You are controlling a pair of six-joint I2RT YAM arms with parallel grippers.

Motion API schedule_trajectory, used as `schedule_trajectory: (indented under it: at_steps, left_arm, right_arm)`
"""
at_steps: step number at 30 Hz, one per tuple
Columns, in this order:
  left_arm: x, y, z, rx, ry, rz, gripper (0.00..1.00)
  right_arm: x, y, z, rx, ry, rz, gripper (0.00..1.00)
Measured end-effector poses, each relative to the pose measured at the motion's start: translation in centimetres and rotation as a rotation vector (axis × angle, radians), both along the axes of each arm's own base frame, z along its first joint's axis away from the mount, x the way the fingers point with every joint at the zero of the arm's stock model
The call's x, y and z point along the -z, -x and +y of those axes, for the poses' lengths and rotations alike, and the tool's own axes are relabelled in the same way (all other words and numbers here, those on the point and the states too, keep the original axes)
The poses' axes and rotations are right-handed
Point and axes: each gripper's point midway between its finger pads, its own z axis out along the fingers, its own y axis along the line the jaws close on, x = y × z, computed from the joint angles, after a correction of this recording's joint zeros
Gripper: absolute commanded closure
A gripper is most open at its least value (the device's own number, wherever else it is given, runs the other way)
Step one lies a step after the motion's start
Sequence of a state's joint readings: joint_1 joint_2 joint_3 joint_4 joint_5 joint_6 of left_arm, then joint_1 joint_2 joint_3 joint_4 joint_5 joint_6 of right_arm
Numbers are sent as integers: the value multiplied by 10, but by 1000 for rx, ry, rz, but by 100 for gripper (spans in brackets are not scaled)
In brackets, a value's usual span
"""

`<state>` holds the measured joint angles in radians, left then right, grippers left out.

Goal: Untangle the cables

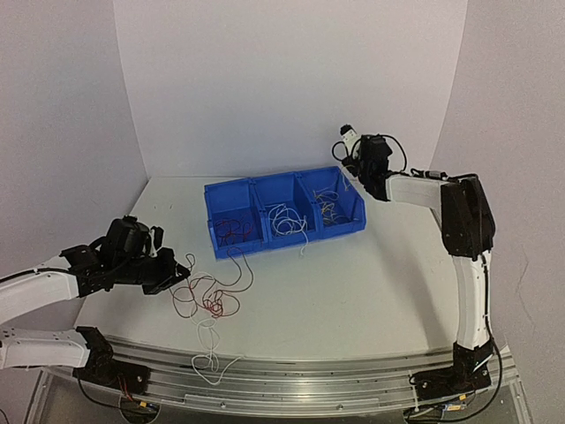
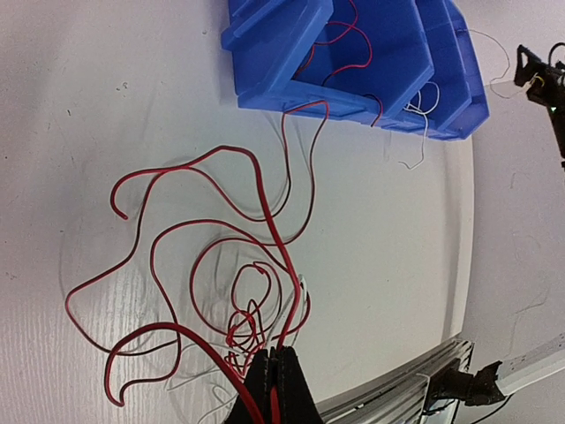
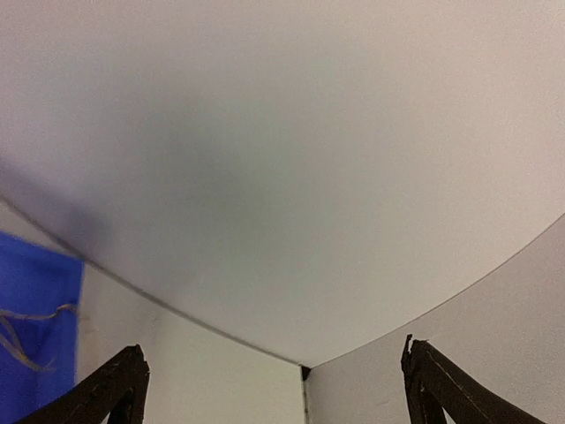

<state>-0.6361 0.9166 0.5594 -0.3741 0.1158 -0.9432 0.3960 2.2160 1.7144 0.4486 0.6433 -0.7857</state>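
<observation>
Down at the left of the table (image 1: 380, 291), my left gripper (image 1: 181, 270) sits low over the surface with its jaws pinched fully together. From its wrist camera I can see a dark red cable (image 2: 276, 238) running right in between the fingers (image 2: 291, 397), so it has that strand clamped. Dark red wire loops out across the tabletop in wide curls, and one length climbs over the front wall of the blue bin (image 1: 231, 188) into the left compartment. The loose cables (image 1: 210, 305) form a small knot just in front of that gripper, dark red mixed with white, and a white cable (image 1: 209, 355) trails from it towards the near edge of the table. Inside the bin I see more dark red wire in the left compartment and white wire in the middle one, with an end hanging over the front wall. Pale yellowish wire lies in the right compartment. My right gripper (image 3: 272, 346) is up in the air near the far right corner of the bin, well apart from the tangle. Its jaws stand wide and nothing is between them. Its camera looks mostly at the wall (image 3: 282, 159), with just a sliver of the bin and a couple of pale strands at the lower left.
</observation>
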Motion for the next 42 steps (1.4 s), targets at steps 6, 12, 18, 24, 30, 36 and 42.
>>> schedule_trajectory:
  at_steps: [6,12,18,24,30,36,42]
  left_arm:
    - [5,-1,2,-8,-19,11,100]
    - [18,-1,2,-6,-49,47,100]
    - [27,-2,1,2,-72,67,100]
    - [31,-3,-1,18,-81,67,100]
    - [31,-3,-2,20,-82,71,100]
    - [24,-3,-3,22,-64,50,100]
    - [11,-4,-12,54,-10,10,100]
  right_arm:
    - [-66,-20,-21,73,58,-152,2]
    - [-4,-29,-29,117,193,-23,2]
    - [65,-15,-47,148,309,143,2]
    - [71,-10,-90,276,349,162,2]
    - [75,-1,-128,407,311,176,2]
    - [72,39,-138,427,80,319,2]
    - [-38,124,-94,171,-551,326,2]
